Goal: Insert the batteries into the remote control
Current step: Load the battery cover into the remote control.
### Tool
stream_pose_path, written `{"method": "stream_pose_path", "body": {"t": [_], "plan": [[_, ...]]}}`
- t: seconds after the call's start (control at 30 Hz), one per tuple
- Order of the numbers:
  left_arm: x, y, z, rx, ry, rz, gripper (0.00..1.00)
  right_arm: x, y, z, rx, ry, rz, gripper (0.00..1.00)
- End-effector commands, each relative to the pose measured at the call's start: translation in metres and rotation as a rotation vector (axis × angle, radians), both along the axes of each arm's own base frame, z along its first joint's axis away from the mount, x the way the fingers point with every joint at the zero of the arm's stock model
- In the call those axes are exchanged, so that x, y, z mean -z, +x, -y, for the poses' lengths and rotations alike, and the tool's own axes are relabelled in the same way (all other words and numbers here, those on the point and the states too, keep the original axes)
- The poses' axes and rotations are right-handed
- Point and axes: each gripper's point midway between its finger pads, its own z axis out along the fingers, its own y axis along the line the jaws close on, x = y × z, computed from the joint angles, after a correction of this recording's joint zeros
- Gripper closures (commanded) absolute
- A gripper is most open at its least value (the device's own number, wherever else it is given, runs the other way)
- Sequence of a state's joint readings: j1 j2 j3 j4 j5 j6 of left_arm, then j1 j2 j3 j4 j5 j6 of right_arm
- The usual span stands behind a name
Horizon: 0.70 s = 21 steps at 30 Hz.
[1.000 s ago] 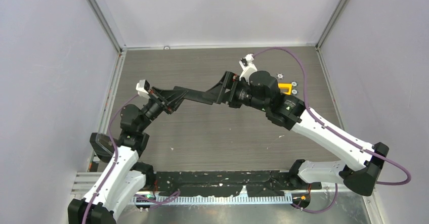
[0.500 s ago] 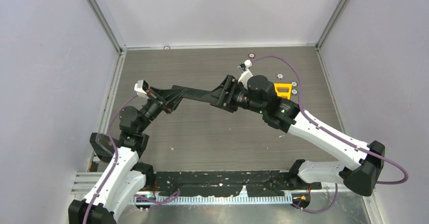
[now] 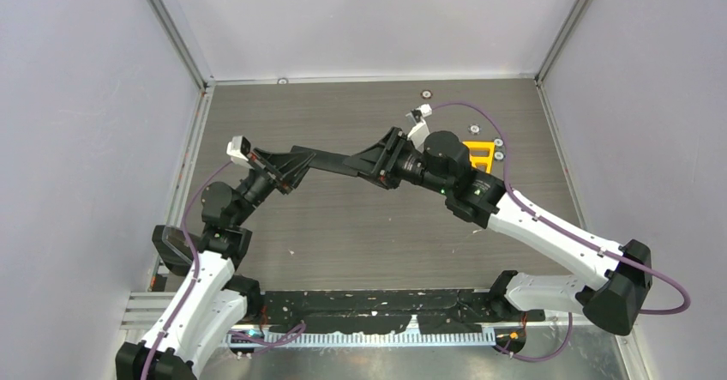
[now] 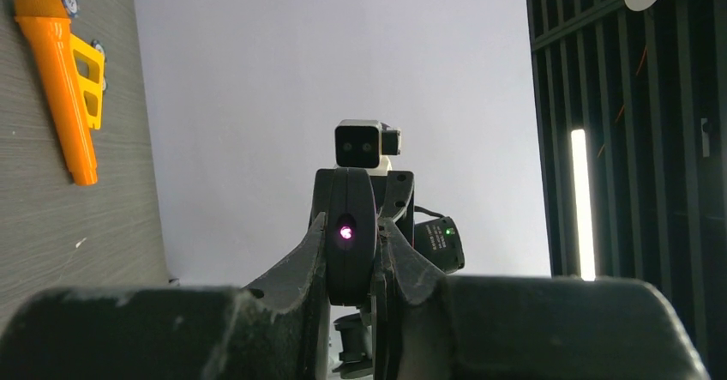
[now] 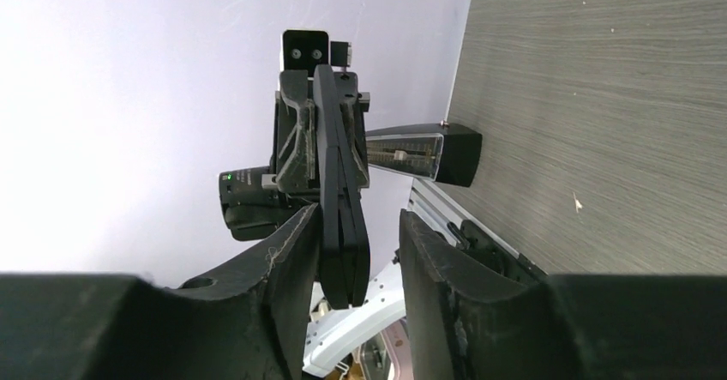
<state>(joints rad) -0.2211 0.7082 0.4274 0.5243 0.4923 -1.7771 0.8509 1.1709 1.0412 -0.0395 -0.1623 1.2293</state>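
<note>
While left claw (image 4: 353, 243) clamps the remote (image 3: 330, 160) over the table's (image 3: 343, 226) middle, right claw (image 5: 357, 226) sits part-open round its other end; remote's surface detail unreadable.

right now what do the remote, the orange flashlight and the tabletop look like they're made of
Remote control: likely matte black plastic; it looks dull, with no glare along its length.
Flashlight: probably moulded plastic; the orange is even and smooth with a slight sheen.
Table: grey wood-grain surface, possibly laminate; it has fine parallel streaks and a flat finish.
</note>
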Motion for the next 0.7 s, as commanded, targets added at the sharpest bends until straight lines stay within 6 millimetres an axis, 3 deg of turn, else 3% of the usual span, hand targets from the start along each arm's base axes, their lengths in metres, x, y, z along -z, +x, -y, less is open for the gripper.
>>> {"method": "stream_pose_path", "body": {"t": [0.0, 0.2, 0.43, 0.53, 0.6, 0.67], "plan": [[-0.017, -0.010, -0.001, 0.013, -0.009, 0.085, 1.00, -0.031, 0.004, 0.001, 0.018, 0.118, 0.027, 0.60], [-0.017, -0.010, -0.001, 0.011, -0.007, 0.087, 1.00, -0.030, 0.004, -0.004, -0.004, 0.132, 0.016, 0.77], [-0.018, -0.008, -0.002, 0.001, -0.010, 0.089, 1.00, -0.025, 0.001, -0.008, -0.028, 0.128, -0.001, 0.88], [-0.019, -0.008, -0.002, -0.002, -0.012, 0.088, 1.00, -0.024, 0.002, -0.009, -0.033, 0.126, -0.006, 0.88], [-0.019, -0.007, -0.002, -0.003, -0.014, 0.086, 1.00, -0.023, 0.001, -0.009, -0.036, 0.125, -0.009, 0.82], [-0.019, -0.007, -0.003, -0.007, -0.016, 0.086, 1.00, -0.023, 0.000, -0.009, -0.039, 0.127, -0.004, 0.67]]}}
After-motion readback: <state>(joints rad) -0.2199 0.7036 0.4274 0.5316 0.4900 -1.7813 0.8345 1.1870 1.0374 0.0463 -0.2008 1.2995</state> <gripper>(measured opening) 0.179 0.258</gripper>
